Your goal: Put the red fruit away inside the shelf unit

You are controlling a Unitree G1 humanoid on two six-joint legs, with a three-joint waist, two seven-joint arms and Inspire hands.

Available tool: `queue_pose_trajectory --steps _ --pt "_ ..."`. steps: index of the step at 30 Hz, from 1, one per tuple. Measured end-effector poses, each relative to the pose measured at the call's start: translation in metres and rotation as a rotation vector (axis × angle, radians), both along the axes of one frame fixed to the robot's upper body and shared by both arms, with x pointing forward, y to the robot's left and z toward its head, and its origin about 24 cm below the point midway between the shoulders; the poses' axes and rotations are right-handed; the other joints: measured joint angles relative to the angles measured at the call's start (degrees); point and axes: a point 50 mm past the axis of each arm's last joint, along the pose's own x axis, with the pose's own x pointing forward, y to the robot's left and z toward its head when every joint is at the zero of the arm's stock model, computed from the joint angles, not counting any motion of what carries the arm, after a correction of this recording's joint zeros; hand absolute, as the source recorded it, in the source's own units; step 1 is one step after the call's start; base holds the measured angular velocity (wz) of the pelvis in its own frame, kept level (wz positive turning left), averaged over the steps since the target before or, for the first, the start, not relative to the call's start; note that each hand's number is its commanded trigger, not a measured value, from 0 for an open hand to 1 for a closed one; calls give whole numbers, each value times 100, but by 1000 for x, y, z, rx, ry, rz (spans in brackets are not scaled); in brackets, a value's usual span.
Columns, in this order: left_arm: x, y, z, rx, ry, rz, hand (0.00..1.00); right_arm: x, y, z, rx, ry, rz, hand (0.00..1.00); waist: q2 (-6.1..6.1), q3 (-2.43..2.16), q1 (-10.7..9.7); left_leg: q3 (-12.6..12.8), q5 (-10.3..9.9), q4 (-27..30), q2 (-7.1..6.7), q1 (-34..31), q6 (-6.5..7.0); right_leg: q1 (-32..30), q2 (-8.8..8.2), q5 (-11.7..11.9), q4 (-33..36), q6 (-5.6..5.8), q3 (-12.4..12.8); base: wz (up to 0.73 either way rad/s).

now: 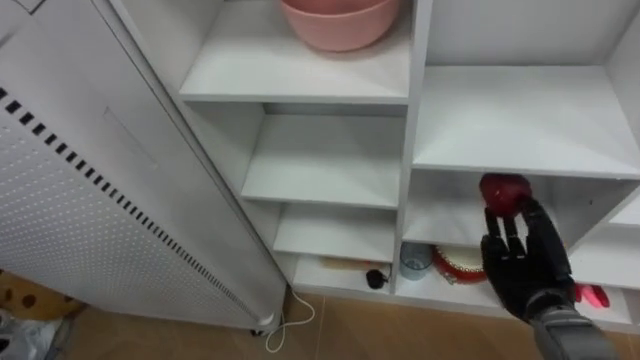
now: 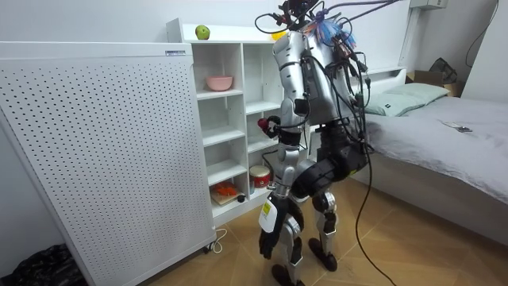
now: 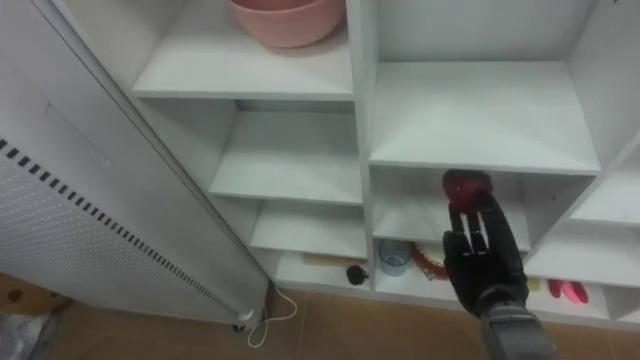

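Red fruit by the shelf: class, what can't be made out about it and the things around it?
- Red fruit: its kind and lower part, in the eye views, covered by the right hand.
- Pink bowl: its top, cut off by the eye views' upper edge.
- Red-and-white container, bottom shelf: partly behind the hand.
- Red thing, lower right: too small to name.

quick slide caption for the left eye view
Right hand holds a red fruit before the white closet, a pink bowl on a higher shelf.
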Motion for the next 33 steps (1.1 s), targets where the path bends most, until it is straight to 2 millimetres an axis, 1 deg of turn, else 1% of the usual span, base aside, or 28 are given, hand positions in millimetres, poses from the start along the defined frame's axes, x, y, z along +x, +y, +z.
queue_pose_trajectory --steps 2,3,4,7,10,14,17,25,31,33 --pt "0 1 0 0 -2 2 0 0 -5 3 -7 10 -13 100 11 -2 3 10 -21 90 2 -94 0 -82 -23 -15 84 -24 -20 0" --pt "0 1 0 1 -3 3 0 0 -6 3 -10 15 -16 9 12 -2 4 10 -30 112 4 -108 1 -91 -37 -22 105 -34 -40 0" --pt "1 2 1 0 -7 7 0 -1 -9 4 -18 24 -24 0 13 -2 4 11 -45 159 0 -139 1 -124 -61 -45 162 -44 -53 4" --pt "6 5 4 -4 -42 15 0 0 -20 13 -33 23 -51 0 15 -4 40 17 -82 303 1 -267 6 -249 -78 -66 290 -58 -34 0" --pt "5 10 6 10 -53 21 0 0 -31 22 -30 14 -90 0 15 -4 43 32 -121 426 -4 -328 24 -307 -107 -102 409 -52 -31 0" --pt "0 13 7 16 -58 21 0 4 -34 36 -28 -11 -115 0 12 -6 40 47 -178 548 14 -422 31 -388 -89 -119 503 -39 16 -3" --pt "-4 13 7 16 -52 15 0 4 -36 38 -18 0 -140 0 13 -8 55 49 -213 676 11 -444 46 -402 -97 -142 583 -26 25 0" --pt "-6 15 7 22 -44 10 0 3 -40 39 5 23 -180 0 19 -14 86 43 -319 910 28 -457 86 -354 -114 -185 746 -1 32 0" --pt "-9 20 7 34 -35 8 0 3 -41 39 11 21 -185 0 53 -35 112 45 -350 1035 34 -456 100 -335 -116 -199 843 8 56 0" --pt "-10 19 6 33 -30 6 0 3 -41 39 15 19 -186 0 73 -48 118 45 -352 1047 34 -457 102 -334 -123 -210 859 9 54 0"
